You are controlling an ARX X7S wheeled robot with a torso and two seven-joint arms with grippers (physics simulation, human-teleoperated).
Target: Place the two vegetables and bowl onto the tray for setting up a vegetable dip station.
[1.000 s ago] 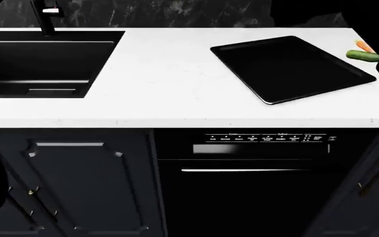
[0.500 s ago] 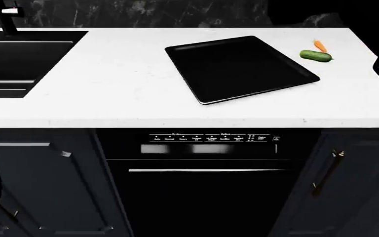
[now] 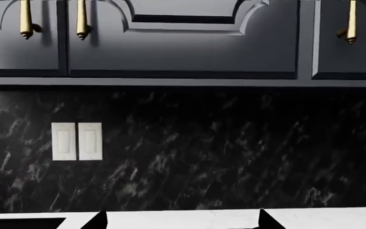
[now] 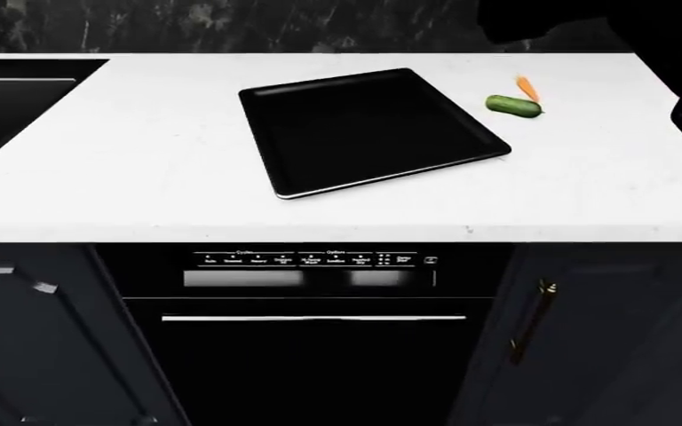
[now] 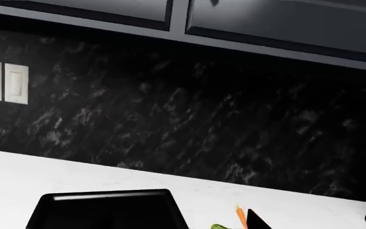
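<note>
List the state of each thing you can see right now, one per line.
tray: empty, flat on the counter
cucumber: lying on the counter, off the tray to its right
carrot: lying just behind the cucumber, off the tray
bowl: not in view
dishwasher: door closed
left gripper: only fingertips show, apart, holding nothing
right gripper: one fingertip visible, state unclear

The tray (image 4: 365, 129) is shiny black. The tabletop (image 4: 139, 160) is white. The carrot (image 4: 527, 88) is orange, and the cucumber (image 4: 513, 106) is dark green. The wall (image 3: 221, 152) is black with pale streaks. The cupboard handles (image 3: 25, 21) are gold.
</note>
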